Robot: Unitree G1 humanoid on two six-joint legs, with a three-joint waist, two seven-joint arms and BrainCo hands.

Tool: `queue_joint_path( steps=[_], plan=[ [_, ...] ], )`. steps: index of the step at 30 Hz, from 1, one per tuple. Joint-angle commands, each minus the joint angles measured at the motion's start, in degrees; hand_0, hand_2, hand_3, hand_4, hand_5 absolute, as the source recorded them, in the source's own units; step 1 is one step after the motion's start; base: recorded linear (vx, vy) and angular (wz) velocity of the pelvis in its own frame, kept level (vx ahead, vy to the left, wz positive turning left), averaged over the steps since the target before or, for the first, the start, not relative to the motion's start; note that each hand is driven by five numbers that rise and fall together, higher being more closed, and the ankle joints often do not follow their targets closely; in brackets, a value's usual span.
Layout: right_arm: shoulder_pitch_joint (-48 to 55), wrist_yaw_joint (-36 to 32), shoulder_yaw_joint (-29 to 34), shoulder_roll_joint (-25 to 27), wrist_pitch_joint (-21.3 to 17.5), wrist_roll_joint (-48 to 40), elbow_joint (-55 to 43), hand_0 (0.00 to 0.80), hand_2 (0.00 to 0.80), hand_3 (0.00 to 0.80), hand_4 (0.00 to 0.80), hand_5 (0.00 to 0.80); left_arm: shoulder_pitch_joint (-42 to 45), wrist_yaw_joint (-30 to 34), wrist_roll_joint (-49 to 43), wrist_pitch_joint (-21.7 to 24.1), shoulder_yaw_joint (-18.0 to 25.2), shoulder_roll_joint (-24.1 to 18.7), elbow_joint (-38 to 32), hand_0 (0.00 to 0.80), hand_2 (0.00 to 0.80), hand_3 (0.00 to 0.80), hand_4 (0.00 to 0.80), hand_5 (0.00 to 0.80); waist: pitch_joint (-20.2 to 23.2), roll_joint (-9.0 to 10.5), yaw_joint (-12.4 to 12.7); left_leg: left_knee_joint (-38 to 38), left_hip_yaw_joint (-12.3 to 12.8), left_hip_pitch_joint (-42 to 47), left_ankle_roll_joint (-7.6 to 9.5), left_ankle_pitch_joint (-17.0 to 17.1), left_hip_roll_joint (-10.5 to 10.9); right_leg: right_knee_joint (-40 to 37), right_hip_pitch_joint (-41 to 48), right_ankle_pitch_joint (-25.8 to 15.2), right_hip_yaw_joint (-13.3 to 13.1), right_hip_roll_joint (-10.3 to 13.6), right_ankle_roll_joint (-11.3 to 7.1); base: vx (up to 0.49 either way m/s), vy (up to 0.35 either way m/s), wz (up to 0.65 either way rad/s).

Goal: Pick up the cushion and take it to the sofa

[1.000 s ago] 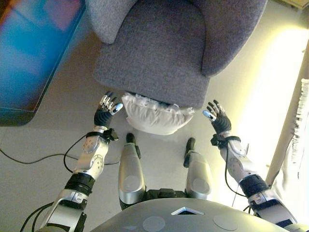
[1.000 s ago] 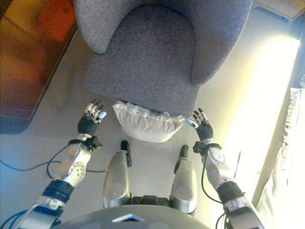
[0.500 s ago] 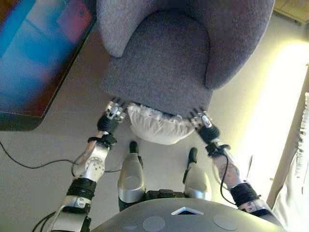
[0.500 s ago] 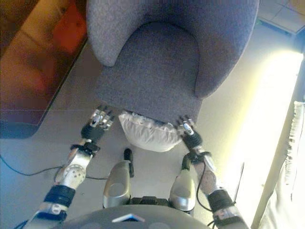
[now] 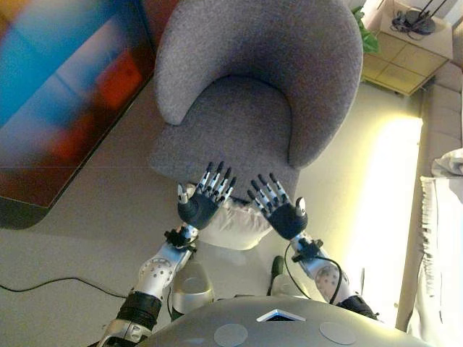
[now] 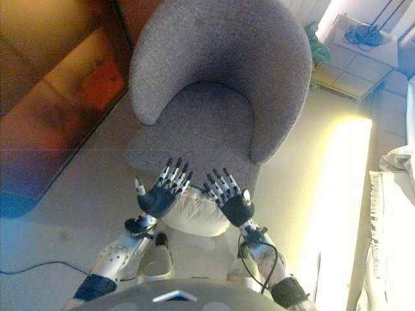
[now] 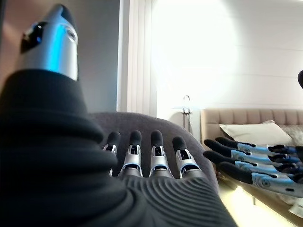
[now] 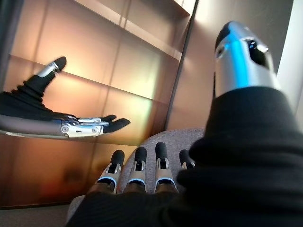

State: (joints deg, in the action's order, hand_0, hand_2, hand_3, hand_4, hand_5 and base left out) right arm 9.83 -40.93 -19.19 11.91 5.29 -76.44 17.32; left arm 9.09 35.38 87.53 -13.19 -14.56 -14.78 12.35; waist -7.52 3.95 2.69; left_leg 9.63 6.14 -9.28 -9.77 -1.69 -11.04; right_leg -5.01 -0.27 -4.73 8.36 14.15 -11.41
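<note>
On the floor, cushion (image 5: 233,225) lies beneath both open hands.

cushion (image 5: 230,225) on floor before armchair (image 5: 253,94); hands above cushion

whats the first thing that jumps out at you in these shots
The two robot hands, left hand and right hand, held up side by side with fingers spread straight, holding nothing, over the front edge of a big grey armchair. Just below them the white cushion lies on the floor against the chair's front, partly hidden by the hands.
</note>
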Motion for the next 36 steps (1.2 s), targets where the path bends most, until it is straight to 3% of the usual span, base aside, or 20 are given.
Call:
queue_joint_path(
  steps=[1,17,19,20,21,22,23,25,28,32,36],
  plan=[
    [-0.54,-2.38,0.87,1.21,-1.03,0.18,-6.11,0.0,0.0,0.0,0.0,0.0,-0.46,1.81,3.14,-0.62,-0.1,-0.5,-5.01,0.0,0.0,0.0,0.0,0.0,1.62,-0.84,1.42,-1.77,-3.44,-4.4,-1.54,5.83,-3.47,0.55,2.7,0.12,1.11,3.53,-3.59,0.033,0.009,0.01],
    [1.25,-1.93,0.74,2.68,-2.21,2.34,-5.96,0.0,0.0,0.0,0.0,0.0,0.89,-0.85,-0.65,-0.4,-0.64,-1.44,-5.89,0.0,0.0,0.0,0.0,0.0,2.72,-0.87,1.54,-2.45,-3.78,-3.52,-1.61,5.64,-3.53,0.52,2.79,0.19,1.48,3.58,-3.59,0.004,0.002,0.0],
    [1.24,3.73,0.8,3.45,-7.19,7.76,-5.38,0.0,0.0,0.0,0.0,0.0,0.69,-4.96,-9.06,3.64,-0.43,-2.49,-5.06,0.0,0.0,0.0,0.0,0.0,2.67,-0.86,1.57,-2.34,-3.88,-3.62,-1.81,5.62,-3.65,0.69,2.65,0.19,1.7,3.59,-3.59,0.0,0.0,0.0],
    [0.76,14.72,1.09,4.96,-13.69,19.24,-4.11,0.0,0.0,0.0,0.0,0.0,0.32,-13.11,-21.66,11.09,-0.96,-4.38,-3.55,0.0,0.0,0.0,0.0,0.0,2.38,-0.92,1.51,-2.19,-3.87,-3.49,-2.03,5.56,-3.75,0.87,2.69,0.24,1.77,3.53,-3.59,0.0,0.0,0.0],
    [0.01,22.54,1.53,6.18,-16.97,28.25,-2.48,0.0,0.0,0.0,0.0,0.0,-0.38,-20.98,-30.41,15.16,-1.12,-5.89,-2.02,0.0,0.0,0.0,0.0,0.0,2.15,-1.03,1.38,-2.05,-3.94,-3.47,-2.08,5.61,-3.71,1.15,2.63,0.28,1.66,3.5,-3.59,0.0,0.0,0.0],
    [-1.02,31.96,1.98,7.83,-18.27,38.56,-1.98,0.0,0.0,0.0,0.0,0.0,-1.86,-27.68,-40.21,18.86,-0.88,-7.95,-0.24,0.0,0.0,0.0,0.0,0.0,1.82,-1.2,1.14,-1.79,-4.07,-3.62,-2.07,5.8,-3.71,1.75,2.49,0.46,1.31,3.48,-3.59,0.0,0.0,0.0],
    [-1.74,37.84,2.83,9.77,-17.57,46.29,-2.56,0.0,0.0,0.0,0.0,0.0,-3.27,-28.69,-43.47,19.82,0.32,-9.46,1.46,0.0,0.0,0.0,0.0,0.0,1.57,-1.4,0.71,-0.91,-4.23,-4.64,-2.0,5.94,-3.76,3.08,1.64,0.88,0.83,3.64,-3.59,-0.018,0.044,0.0],
    [-1.93,41.04,3.47,12.31,-16.7,49.71,-3.95,0.0,0.0,0.0,0.0,0.0,-4.14,-29.69,-44.9,19.69,2.03,-10.38,2.65,0.0,0.0,0.0,0.0,0.0,0.45,-1.43,0.32,1.64,-4.62,-7.06,-1.77,5.42,-3.78,5.97,0.07,2.35,0.42,3.9,-3.59,-0.096,0.023,0.0],
    [-5.95,42.88,3.62,13.63,-19.45,51.05,0.12,0.0,0.0,0.0,0.0,0.0,-8.22,-32.29,-48.75,24.37,1.24,-12.2,5.68,0.0,0.0,0.0,0.0,0.0,-3.93,-1.55,-0.55,9.0,-6.68,-14.81,-2.15,4.48,-4.72,11.3,-5.05,4.18,-1.48,4.36,-3.1,-0.265,-0.035,0.03],
    [-11.67,46.35,3.62,15.0,-20.87,53.13,3.74,0.0,0.0,0.0,0.0,0.0,-13.0,-37.34,-49.96,29.57,-0.43,-12.55,6.76,0.0,0.0,0.0,0.0,0.0,-9.92,-2.69,-2.22,16.92,-7.79,-23.17,-2.34,1.96,-5.38,21.14,-18.08,5.9,-4.34,4.77,-1.93,-0.322,0.064,-0.05],
    [-14.04,50.07,4.54,15.94,-20.0,52.53,3.94,0.0,0.0,0.0,0.0,0.0,-15.63,-41.15,-50.57,31.46,-0.89,-12.68,8.09,0.0,0.0,0.0,0.0,0.0,-13.18,-2.71,-2.9,23.38,-8.51,-28.6,-1.95,-1.57,-5.15,34.0,-30.39,8.05,-6.5,4.55,-1.19,-0.192,0.094,-0.16]
  ],
)
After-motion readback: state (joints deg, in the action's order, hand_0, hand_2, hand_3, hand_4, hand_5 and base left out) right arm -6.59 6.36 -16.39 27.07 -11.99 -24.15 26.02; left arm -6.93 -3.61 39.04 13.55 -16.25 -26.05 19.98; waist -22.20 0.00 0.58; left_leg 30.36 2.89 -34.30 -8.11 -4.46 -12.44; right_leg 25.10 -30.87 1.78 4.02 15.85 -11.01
